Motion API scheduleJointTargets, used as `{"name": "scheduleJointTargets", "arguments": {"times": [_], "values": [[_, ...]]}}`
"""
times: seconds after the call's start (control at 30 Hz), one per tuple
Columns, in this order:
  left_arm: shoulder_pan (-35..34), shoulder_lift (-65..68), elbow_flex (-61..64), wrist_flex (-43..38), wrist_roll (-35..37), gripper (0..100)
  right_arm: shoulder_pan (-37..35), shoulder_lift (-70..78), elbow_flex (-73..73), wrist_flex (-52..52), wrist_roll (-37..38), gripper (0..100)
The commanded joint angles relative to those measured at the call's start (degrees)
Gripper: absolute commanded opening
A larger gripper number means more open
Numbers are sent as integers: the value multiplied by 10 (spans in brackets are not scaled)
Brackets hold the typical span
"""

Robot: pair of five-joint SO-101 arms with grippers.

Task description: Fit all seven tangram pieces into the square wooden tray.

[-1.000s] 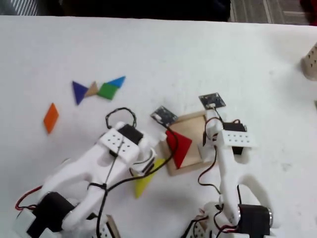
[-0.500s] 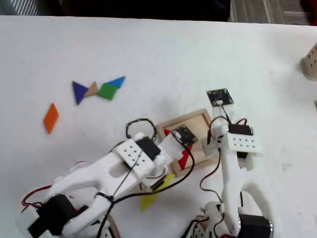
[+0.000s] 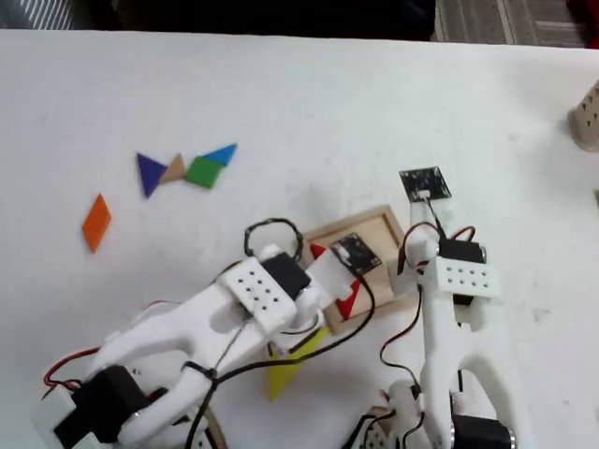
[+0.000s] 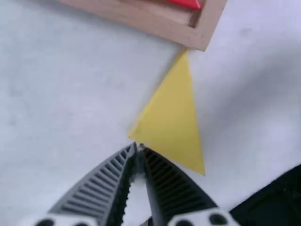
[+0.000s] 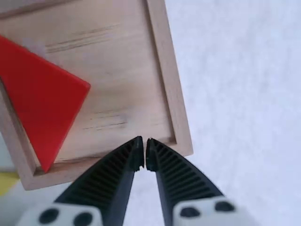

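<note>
- My left gripper (image 4: 138,153) has its jaws pressed together with nothing between them. The tips rest at one corner of the yellow triangle (image 4: 174,122), touching it or just short of it.
- My right gripper (image 5: 144,155) is also all but closed and empty. It hangs over the rim of the wooden tray (image 5: 162,70), at a corner well apart from the yellow piece.
- The yellow triangle lies flat on the table just outside the tray. One sharp point aims at the tray's nearest corner and almost touches it.
- Its long edge runs from that point away from the tray, back towards my own base. What looks like its square corner is the one at my left fingertips.
- The red triangle (image 5: 40,108) is in the tray along one wall, with a sharp point tucked into a corner. I cannot tell whether it sits quite flat.
- I judge the task barely begun, with one piece of seven in place and the yellow one still to be picked up as the second.
- The next move calls for parting my left jaws and taking the thin piece by an edge. I would then lift it over the rim and turn it so its long edge meets the red's.
- The orange parallelogram (image 3: 95,222), purple triangle (image 3: 148,172), tan triangle (image 3: 174,169), green square (image 3: 203,171) and blue triangle (image 3: 223,153) wait well off to my left.
</note>
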Motion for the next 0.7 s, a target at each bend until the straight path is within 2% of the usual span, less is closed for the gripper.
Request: {"name": "scheduleJointTargets", "arguments": {"times": [0.0, 0.13, 0.37, 0.47, 0.57, 0.67], "values": [[8, -7, -18, 4, 2, 22, 6, -20, -4, 2, -4, 20], [1, -7, -18, 4, -8, 22, 7, -20, -4, 4, -4, 20], [-81, -7, -17, 0, -83, 28, 7, -39, -5, 28, -4, 20], [-84, -7, 2, -15, -121, 28, 7, -65, 4, 36, -4, 20], [-74, -7, 31, -63, -115, 36, 12, -93, 14, 36, -4, 20], [-58, -7, 54, -95, -69, 115, 45, -116, 18, 38, -11, 20]]}}
